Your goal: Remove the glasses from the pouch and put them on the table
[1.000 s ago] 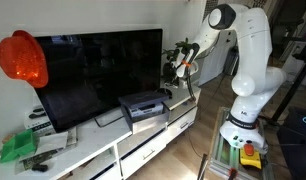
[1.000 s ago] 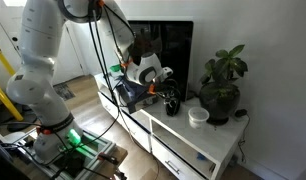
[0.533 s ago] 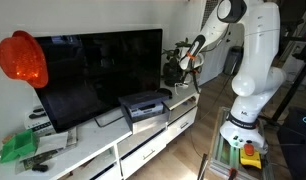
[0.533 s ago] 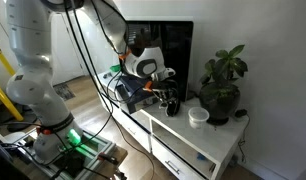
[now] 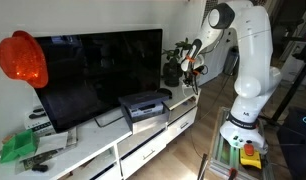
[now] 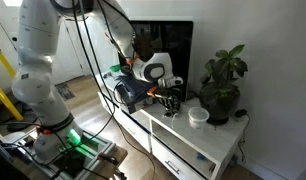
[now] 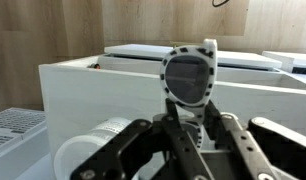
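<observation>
Arm's just slid toward the plant (image 6: 223,75) end of the table (image 6: 218,140), and the gripper (image 6: 172,96) still hangs low over the top, forearm slanting down. In the wrist view the pair of sunglasses (image 7: 190,75) stands between the fingers, can't tell if they're squeezing it. Glasses are out already, I'd say

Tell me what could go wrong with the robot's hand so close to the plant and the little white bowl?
The gripper hangs over the white cabinet near the white bowl and the potted plant; a wide swing might knock either over. In the wrist view, a black-and-white rimmed thing stands between the fingers; how firmly it is held cannot be told, so it might slip and drop.
</observation>
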Robot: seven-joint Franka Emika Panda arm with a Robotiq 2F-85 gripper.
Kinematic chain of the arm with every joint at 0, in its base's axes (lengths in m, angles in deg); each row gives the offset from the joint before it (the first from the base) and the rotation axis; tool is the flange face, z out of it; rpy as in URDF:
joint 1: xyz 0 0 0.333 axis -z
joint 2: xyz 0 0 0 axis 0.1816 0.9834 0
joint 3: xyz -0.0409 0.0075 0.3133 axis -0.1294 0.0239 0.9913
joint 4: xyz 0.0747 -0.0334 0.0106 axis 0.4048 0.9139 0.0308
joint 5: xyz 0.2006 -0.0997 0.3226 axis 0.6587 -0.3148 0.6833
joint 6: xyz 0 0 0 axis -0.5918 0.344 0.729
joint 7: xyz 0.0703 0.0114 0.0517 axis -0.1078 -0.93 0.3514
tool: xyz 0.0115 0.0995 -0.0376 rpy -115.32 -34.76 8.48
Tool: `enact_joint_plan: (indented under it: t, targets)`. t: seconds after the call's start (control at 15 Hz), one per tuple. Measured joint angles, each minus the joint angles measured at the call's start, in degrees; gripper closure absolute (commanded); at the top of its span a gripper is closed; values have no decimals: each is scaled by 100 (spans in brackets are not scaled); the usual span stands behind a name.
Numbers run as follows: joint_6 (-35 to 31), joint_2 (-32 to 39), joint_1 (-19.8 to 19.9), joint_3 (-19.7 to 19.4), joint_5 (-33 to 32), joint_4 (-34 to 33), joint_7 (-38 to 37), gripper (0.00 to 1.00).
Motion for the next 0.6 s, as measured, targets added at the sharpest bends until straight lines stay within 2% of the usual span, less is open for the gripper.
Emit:
enact_joint_plan:
  t: [0.27, 0.6]
  targets:
    - [-611, 713, 76, 263, 553, -361, -1, 93]
    - [-871, 1355, 214, 408, 851, -919, -1, 93]
